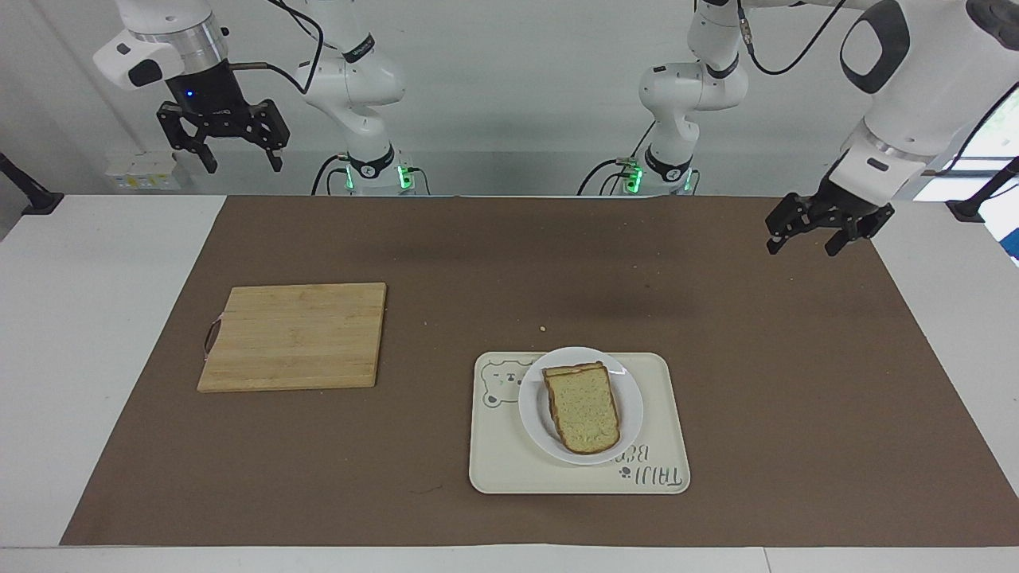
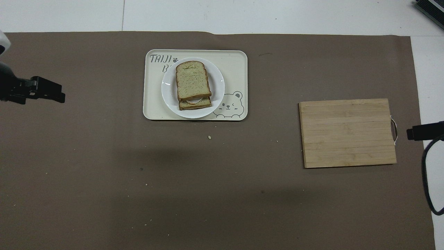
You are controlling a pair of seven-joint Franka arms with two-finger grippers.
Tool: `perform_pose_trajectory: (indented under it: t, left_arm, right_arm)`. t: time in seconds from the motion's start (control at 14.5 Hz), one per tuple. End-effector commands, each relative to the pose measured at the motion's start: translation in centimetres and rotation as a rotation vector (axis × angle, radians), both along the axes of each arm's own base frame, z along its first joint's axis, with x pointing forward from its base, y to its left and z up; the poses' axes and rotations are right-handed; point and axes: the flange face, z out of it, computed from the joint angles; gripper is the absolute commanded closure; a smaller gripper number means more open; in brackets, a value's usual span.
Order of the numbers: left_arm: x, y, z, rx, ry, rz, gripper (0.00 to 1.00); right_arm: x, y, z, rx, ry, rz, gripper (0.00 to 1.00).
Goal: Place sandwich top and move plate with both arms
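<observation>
The sandwich top [image 1: 585, 410] lies on a lower slice on the small white plate [image 1: 533, 406], which stands on the cream bear tray [image 1: 493, 469]. In the overhead view the sandwich top [image 2: 192, 80] covers most of the lower slice on the plate [image 2: 218, 83]. My left gripper [image 1: 802, 248] is open and empty, raised over the mat's edge at the left arm's end, well clear of the tray; it also shows in the overhead view [image 2: 57, 93]. My right gripper [image 1: 243, 165] is open and empty, waiting high at the right arm's end.
A wooden cutting board [image 1: 294, 334] lies on the brown mat toward the right arm's end, also in the overhead view [image 2: 347, 132]. The tray [image 2: 239, 62] has a bear drawing. A few crumbs [image 2: 209, 137] lie on the mat.
</observation>
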Motion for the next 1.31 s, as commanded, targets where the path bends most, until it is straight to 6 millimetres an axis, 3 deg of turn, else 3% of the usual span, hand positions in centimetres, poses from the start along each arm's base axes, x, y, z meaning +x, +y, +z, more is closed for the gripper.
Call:
perform_pose_trajectory:
  t: [0.0,0.34,1.24]
  left_arm:
    - [-2.8,0.1,0.7,0.043,0.027,0.016,0.00]
    - [-3.0,3.3,0.6,0.034,0.030,0.039,0.00]
    - [-3.0,3.4,0.5,0.043,0.029,-0.019,0.00]
  right_arm:
    - [-0.3,-0.2,0.0,0.013,-0.001,-0.011,0.00]
    - [-0.3,-0.2,0.0,0.013,-0.001,-0.009,0.00]
    - [-0.3,-0.2,0.0,0.013,-0.001,-0.009,0.00]
